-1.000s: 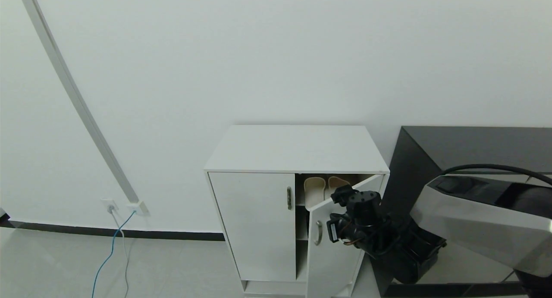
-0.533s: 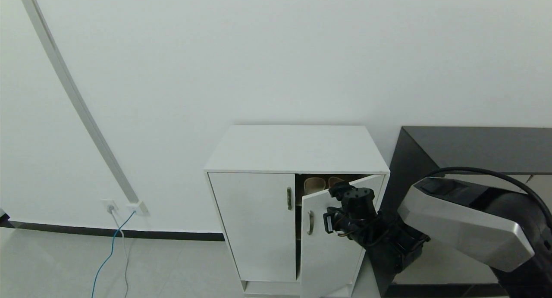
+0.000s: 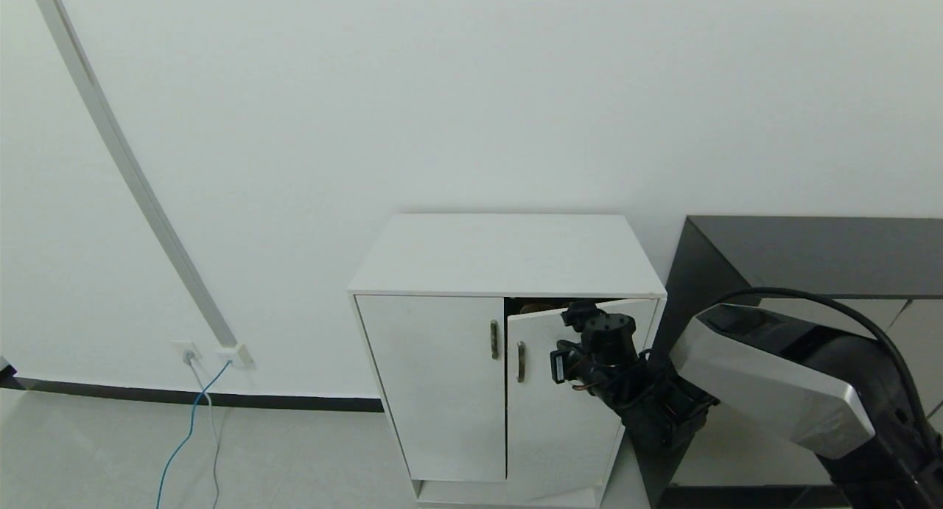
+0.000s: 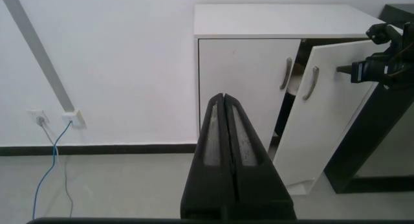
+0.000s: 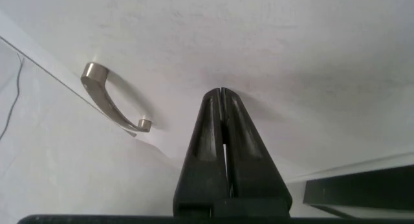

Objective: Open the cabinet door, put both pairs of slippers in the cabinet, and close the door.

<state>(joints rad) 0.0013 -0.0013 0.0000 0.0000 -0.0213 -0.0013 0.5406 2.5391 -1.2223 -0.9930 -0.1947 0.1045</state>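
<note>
The right gripper [image 5: 224, 94] has its fingers clenched together on nothing, and the tips touch the face of the right cabinet door [image 3: 560, 435], near its handle [image 3: 521, 362]. This door is almost shut on the cabinet [image 3: 508, 255], with a narrow dark gap along its top. The left gripper [image 4: 224, 98], fingers also clenched and empty, is well apart from the cabinet.

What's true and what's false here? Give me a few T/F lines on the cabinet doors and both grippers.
The right door is fully shut. False: it stands slightly ajar, with a dark gap at its top.
The left door is shut. True.
The right gripper has its jaws shut, tip at the right door's outer face. True.
The left gripper holds a door handle. False: jaws shut on nothing, apart from the cabinet.
</note>
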